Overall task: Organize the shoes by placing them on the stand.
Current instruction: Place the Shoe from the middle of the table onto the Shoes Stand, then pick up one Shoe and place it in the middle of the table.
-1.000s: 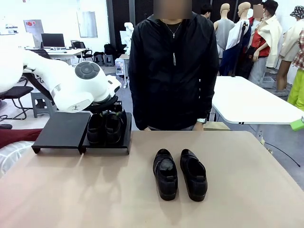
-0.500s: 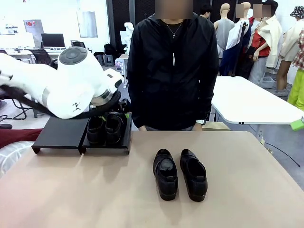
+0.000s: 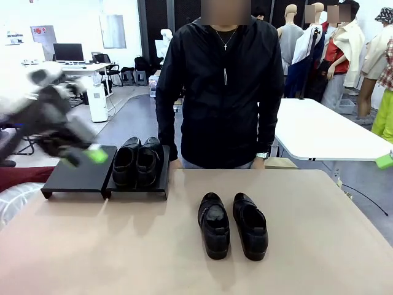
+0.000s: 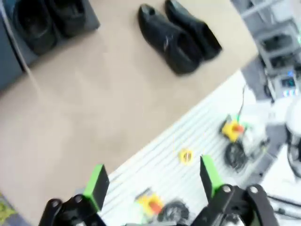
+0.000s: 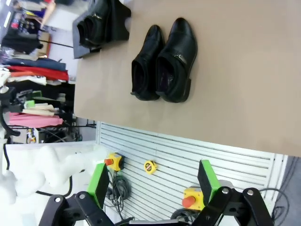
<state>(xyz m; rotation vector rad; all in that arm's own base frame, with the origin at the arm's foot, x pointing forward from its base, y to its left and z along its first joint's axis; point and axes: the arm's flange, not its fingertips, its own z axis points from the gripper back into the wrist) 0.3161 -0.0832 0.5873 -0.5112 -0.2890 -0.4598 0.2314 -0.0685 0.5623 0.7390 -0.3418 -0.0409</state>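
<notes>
Glossy black shoes [image 3: 214,226], black stand [image 3: 77,169], tan table [image 3: 92,246]

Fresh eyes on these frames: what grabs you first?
Two glossy black shoes sit side by side mid-table, loose, while another pair already stands on the right platform of the black stand. A person in a black jacket stands right behind the table's far edge. The left claw is a blur at the stand's left end, open.

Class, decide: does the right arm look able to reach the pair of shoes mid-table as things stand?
Probably yes: the right gripper is open, and the pair of shoes lies on bare table ahead of it, with nothing between them.
</notes>
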